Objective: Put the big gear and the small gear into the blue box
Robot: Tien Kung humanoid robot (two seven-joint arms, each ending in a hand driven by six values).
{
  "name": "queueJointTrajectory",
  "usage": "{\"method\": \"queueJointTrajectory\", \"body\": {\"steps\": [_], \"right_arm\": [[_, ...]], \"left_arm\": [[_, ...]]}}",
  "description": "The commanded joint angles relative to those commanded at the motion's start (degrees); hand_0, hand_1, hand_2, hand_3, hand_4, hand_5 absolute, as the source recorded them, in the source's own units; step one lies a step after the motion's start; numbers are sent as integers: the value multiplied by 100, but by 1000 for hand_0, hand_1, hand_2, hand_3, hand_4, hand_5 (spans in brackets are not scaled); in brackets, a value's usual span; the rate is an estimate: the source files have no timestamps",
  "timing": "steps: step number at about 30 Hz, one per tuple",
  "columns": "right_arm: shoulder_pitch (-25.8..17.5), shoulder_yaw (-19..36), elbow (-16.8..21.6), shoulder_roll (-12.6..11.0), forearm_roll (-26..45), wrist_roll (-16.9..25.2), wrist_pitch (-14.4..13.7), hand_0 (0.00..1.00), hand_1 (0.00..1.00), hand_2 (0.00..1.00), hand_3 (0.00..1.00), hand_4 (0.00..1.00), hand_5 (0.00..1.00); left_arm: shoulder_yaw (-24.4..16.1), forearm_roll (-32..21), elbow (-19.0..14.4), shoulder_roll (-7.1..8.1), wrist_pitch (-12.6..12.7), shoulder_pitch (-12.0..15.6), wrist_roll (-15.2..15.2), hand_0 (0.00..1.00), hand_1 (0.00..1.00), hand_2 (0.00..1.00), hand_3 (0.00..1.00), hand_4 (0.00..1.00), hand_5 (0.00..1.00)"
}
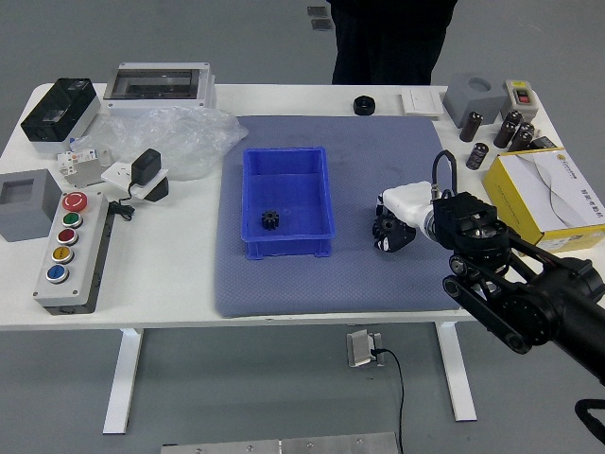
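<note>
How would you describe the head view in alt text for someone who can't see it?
A robot's right hand is down at a big black gear on a white table. A blue box to the left holds a small black gear. A person in dark clothing is at the far side.

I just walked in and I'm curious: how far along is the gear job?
Done: the small gear lies in the blue box. In hand: the big gear, which the right hand appears to grip over the mat. Left: moving it into the box.
</note>
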Motion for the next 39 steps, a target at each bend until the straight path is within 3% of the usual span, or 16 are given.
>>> {"method": "queueJointTrajectory", "body": {"steps": [8,9,14,15,20,21,39], "right_arm": [[2,-8,-90,28,3,2,-52,659,601,700,685,789,386],[0,-9,-97,32,3,4,-64,643,573,663,649,677,377],[-4,-12,-130,51,7,6,-129,643,573,663,649,677,377],[-5,-14,-136,54,10,6,-141,623,543,618,643,575,391],[-10,-36,-169,65,20,0,-208,623,543,618,643,575,391],[-11,-40,-175,67,21,-1,-224,599,504,554,618,526,389],[59,17,-82,-7,25,-11,-377,581,478,516,599,445,368]], "left_arm": [[-3,7,0,-2,0,-13,-2,825,786,776,759,666,377],[-3,9,0,-2,-1,-13,-2,825,786,775,760,666,375],[-3,16,0,-2,-3,-13,-1,825,786,775,760,666,375],[-3,18,0,-2,-3,-12,-1,825,786,777,760,666,375],[-1,25,0,-1,-5,-8,0,825,786,777,760,666,375],[0,26,0,-1,-5,-7,0,825,786,777,760,666,376],[0,26,0,18,-2,-11,-1,825,786,777,759,665,376]]}}
